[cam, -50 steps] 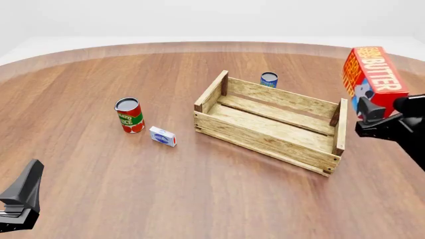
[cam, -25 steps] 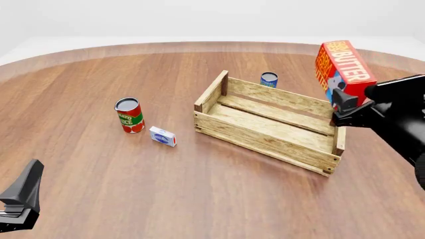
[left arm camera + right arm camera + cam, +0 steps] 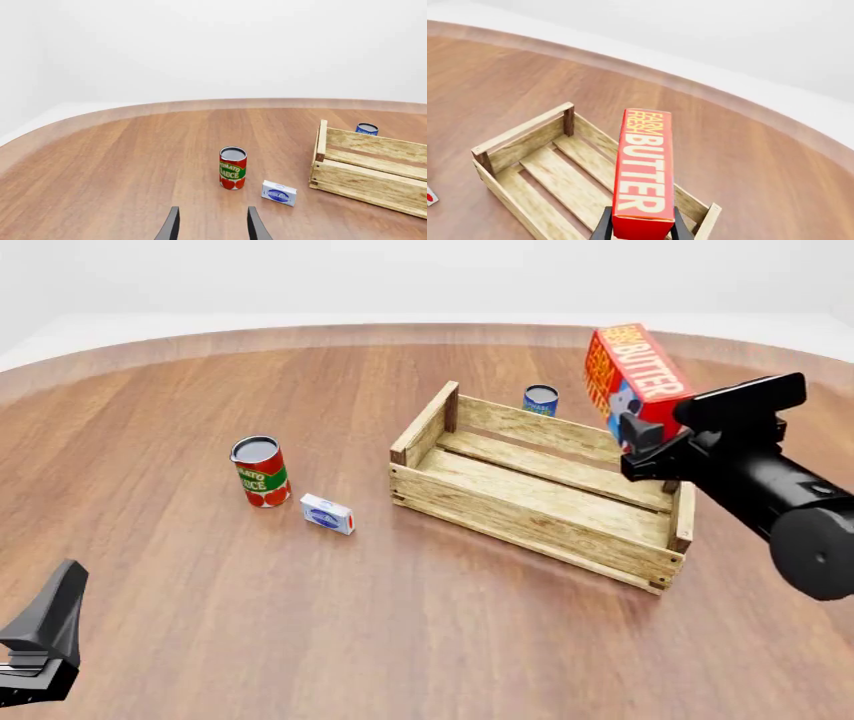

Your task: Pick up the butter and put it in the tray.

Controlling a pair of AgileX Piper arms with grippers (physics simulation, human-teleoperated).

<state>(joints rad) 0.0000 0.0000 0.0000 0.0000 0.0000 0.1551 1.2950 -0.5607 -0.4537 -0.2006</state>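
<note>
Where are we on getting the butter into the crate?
Done: the butter is off the table, clamped in the right gripper. In hand: it hangs tilted above the right end of the tray. Left: lower and release; the tray holds nothing yet. The left gripper is open, idle.

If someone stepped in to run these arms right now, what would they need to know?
Right gripper: shut on the butter, holding it in the air, tilted, over the right end of the tray.
Left gripper: open, holding nothing, low at the near left of the table, away from the job.
Done: butter picked up and carried to the tray.
Left: lower it between the slats, open the gripper, pull back. Probably best to clear the tray's far wall on the way down.
</note>
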